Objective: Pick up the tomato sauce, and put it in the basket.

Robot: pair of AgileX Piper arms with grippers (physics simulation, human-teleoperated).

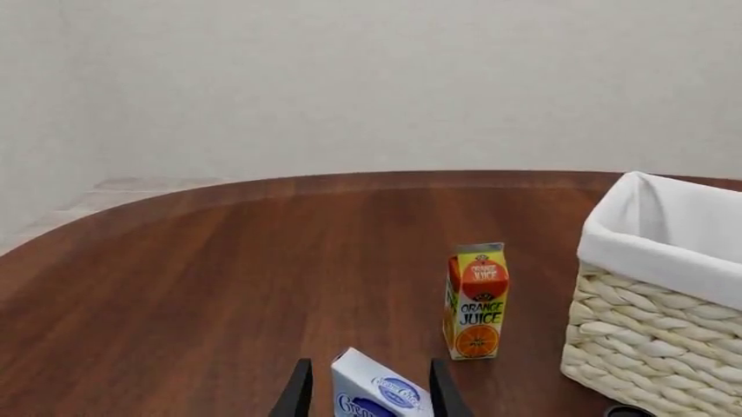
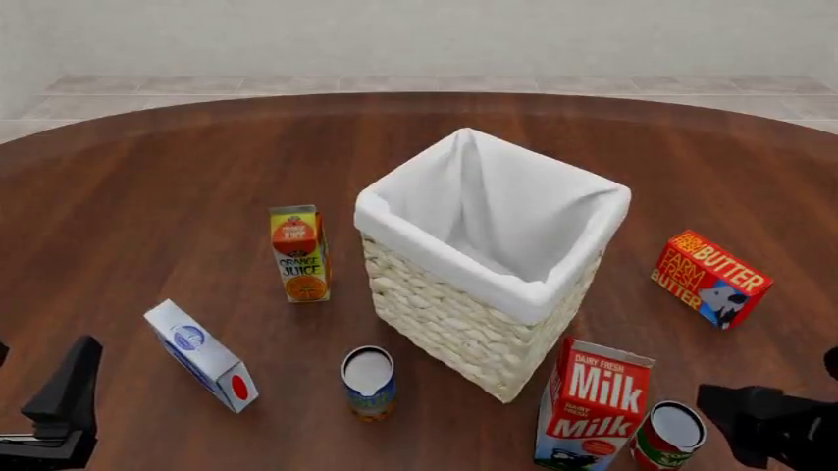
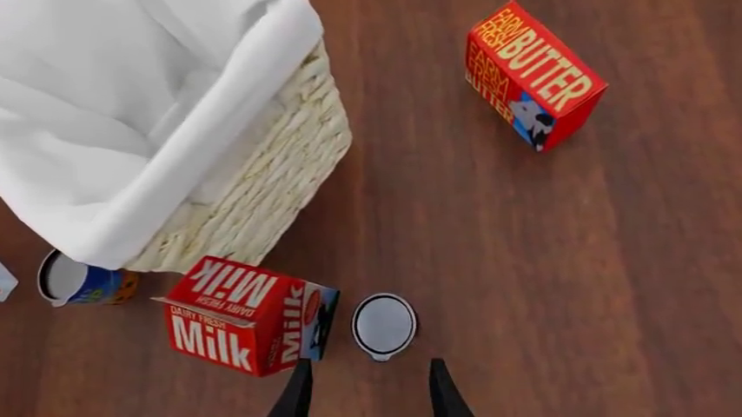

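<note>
The tomato sauce (image 2: 670, 435) stands upright on the tabletop (image 2: 157, 186), its long axis vertical, silvery-white flat top facing up above a red label with some green. It sits just beside the milk carton (image 2: 592, 405), near the basket (image 2: 488, 257). The right pincer (image 3: 368, 391) hovers above it, fingers apart and empty. The left pincer (image 1: 368, 393) is likewise spread, empty.

The left arm is hanging back at the near edge and the right one is reaching out by the tomato sauce, only their dark ends showing. The black two-fingered left tool (image 1: 368, 398) is sitting with fingers spread apart, and the matching right tool (image 3: 367, 391) is gaping too, pointing steeply downward.
</note>
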